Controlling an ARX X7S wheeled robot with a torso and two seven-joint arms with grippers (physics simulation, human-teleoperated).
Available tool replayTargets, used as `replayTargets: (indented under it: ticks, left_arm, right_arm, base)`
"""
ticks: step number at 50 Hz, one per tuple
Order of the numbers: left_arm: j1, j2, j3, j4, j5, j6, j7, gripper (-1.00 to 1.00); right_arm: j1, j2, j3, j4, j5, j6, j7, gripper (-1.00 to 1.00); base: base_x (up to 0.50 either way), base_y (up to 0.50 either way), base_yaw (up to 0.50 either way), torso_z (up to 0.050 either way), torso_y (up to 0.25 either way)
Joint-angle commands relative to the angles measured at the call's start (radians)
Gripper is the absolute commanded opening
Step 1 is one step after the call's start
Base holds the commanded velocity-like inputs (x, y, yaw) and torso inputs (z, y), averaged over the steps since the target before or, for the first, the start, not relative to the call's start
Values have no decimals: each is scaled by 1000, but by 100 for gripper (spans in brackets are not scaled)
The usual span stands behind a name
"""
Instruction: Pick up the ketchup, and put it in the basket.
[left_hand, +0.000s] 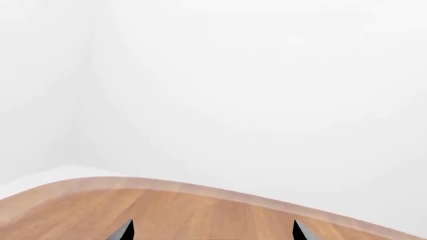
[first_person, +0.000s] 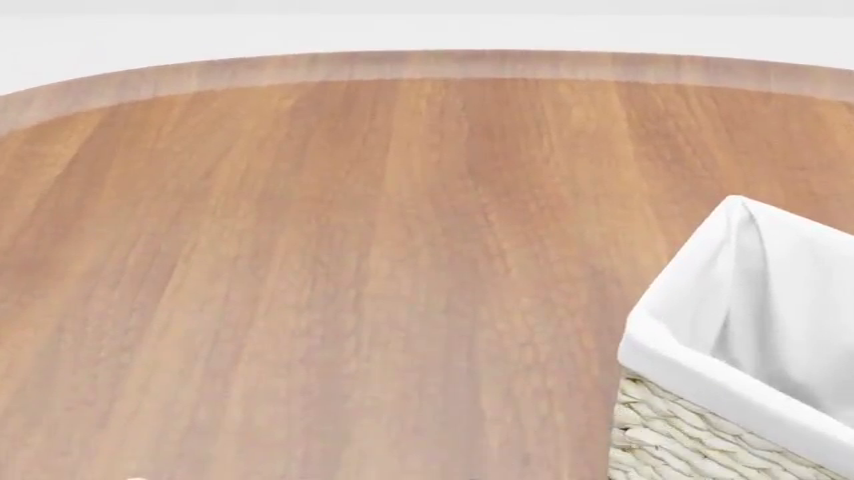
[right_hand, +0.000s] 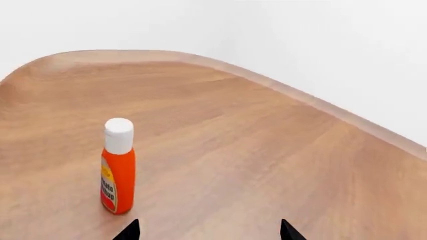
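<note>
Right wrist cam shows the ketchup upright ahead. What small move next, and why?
Probably slide the right gripper sideways until the ketchup sits between its open fingertips; the bottle stands upright on the table, off the gripper's centerline and ungrasped.

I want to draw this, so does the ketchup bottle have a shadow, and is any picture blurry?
Right wrist view: the ketchup looks sharp, with only a faint soft shadow on the table. Head view: even light, no glare, and the basket liner shows soft grey folds. Left wrist view: mostly blank white wall, with the table edge a bit hazy.
</note>
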Motion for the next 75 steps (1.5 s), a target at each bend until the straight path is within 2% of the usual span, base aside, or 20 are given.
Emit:
replayTargets:
  ticks: [1, 24, 51, 75]
  left_arm:
    - [-7, -4, 1, -14, -4, 3, -4, 100]
    - [-4, -15, 10, -6, -3, 3, -16, 100]
    - [30, -13, 1, 5, -8, 35, -12, 100]
    - [47, -19, -4, 8, -19, 53, -15, 100]
  right_arm:
    - [68, 25, -94, -3, -4, 47, -95, 100]
    - [226, -75, -84, 67, 101, 96, -125, 100]
    - [369, -222, -202, 364, 39, 51, -193, 100]
    - [487, -303, -276, 476, 11, 73, -220, 100]
  base:
    - [0, 0, 0, 0, 0]
    - [0, 0, 0, 0, 0]
    - [0, 0, 0, 0, 0]
    - [0, 0, 0, 0, 0]
